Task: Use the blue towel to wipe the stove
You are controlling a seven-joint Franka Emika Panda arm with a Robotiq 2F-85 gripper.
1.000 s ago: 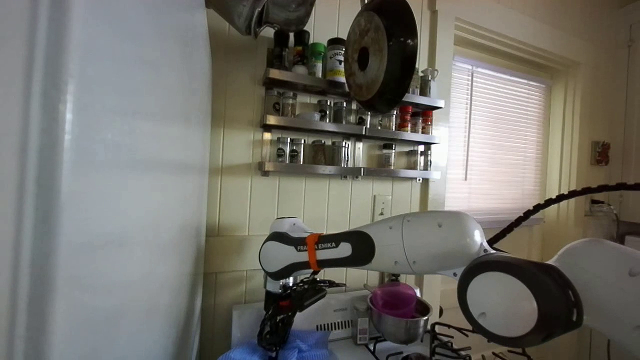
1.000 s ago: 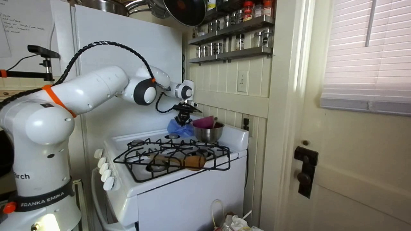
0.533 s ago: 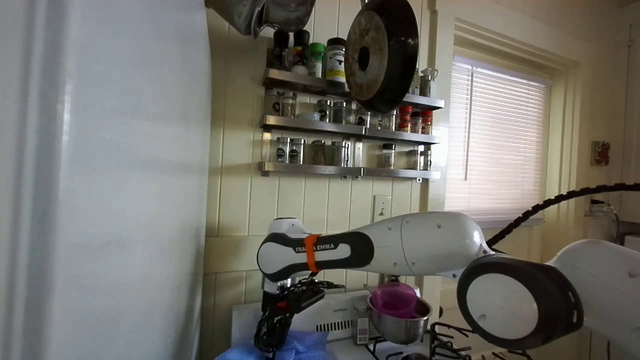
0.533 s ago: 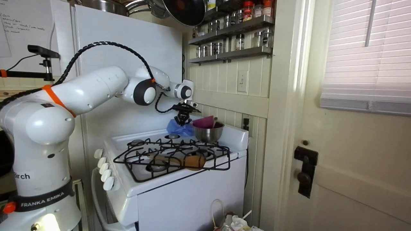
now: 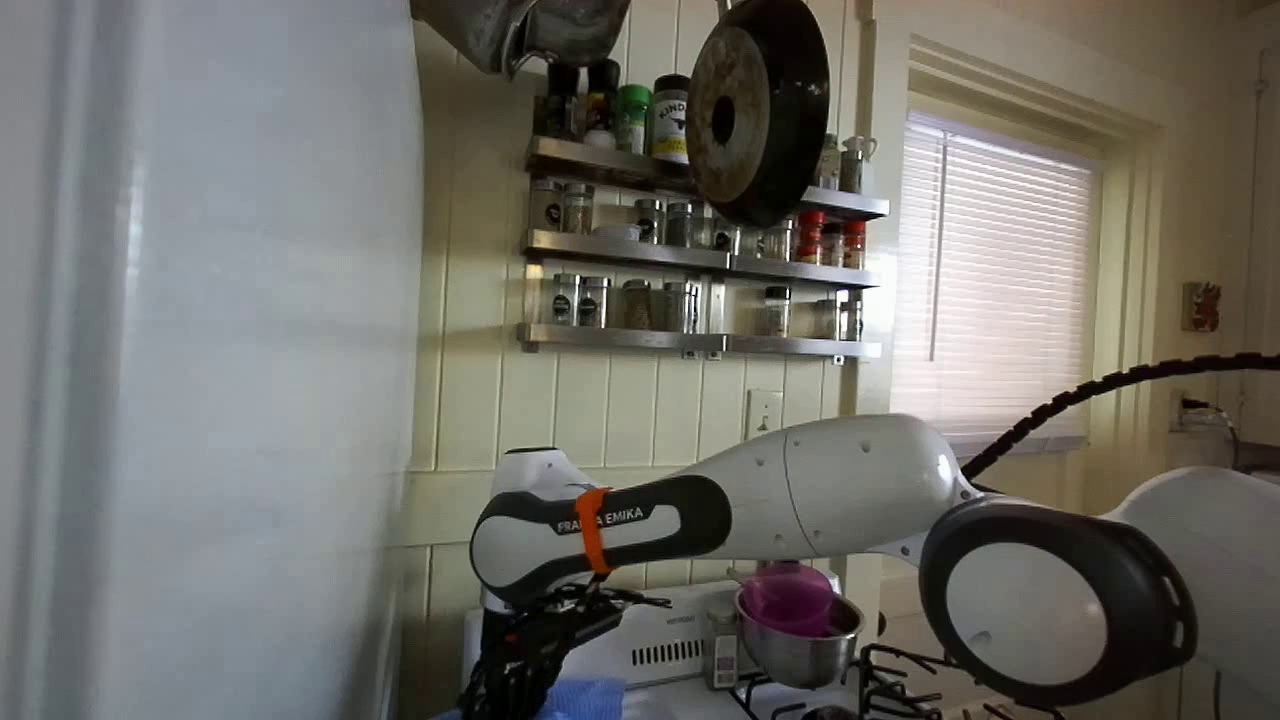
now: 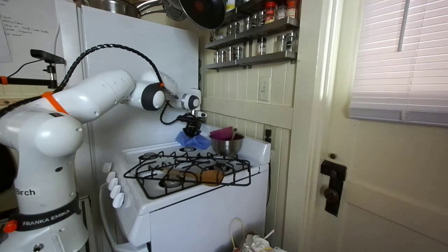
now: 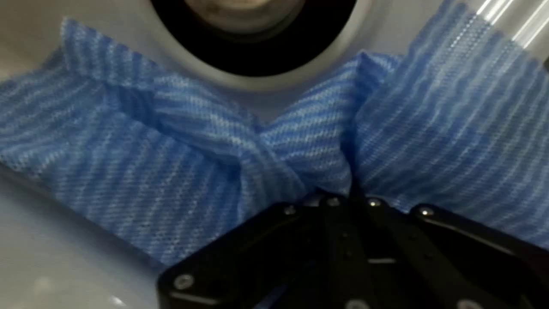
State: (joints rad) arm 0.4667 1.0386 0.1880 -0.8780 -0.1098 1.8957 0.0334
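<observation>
the fingers [image 7: 343,249] are pressed almost fully together, with a pinch of the blue towel [image 7: 279,163] gripped between their tips. the towel bunches into folds there, and its striped ends spread to both sides. just beyond its edge is a round burner [image 7: 246,21], ringed in black. in an exterior view the towel is over the back corner of the stove [image 6: 206,210], on the side by the tall white fridge [image 6: 140,45]. a metal bowl [image 6: 227,147] stands near it by the back panel [image 6: 257,150], with a pink bowl [image 6: 221,134] set inside. farther from the towel, black grates [image 6: 191,162] rest on the half of the stove away from the fridge, with a wooden tool [image 6: 213,176] lying among their bars. farthest off, wall shelves [image 5: 625,338] hold spice jars [image 5: 637,306], and a dark pan [image 5: 760,110] hangs in front of part of them.
</observation>
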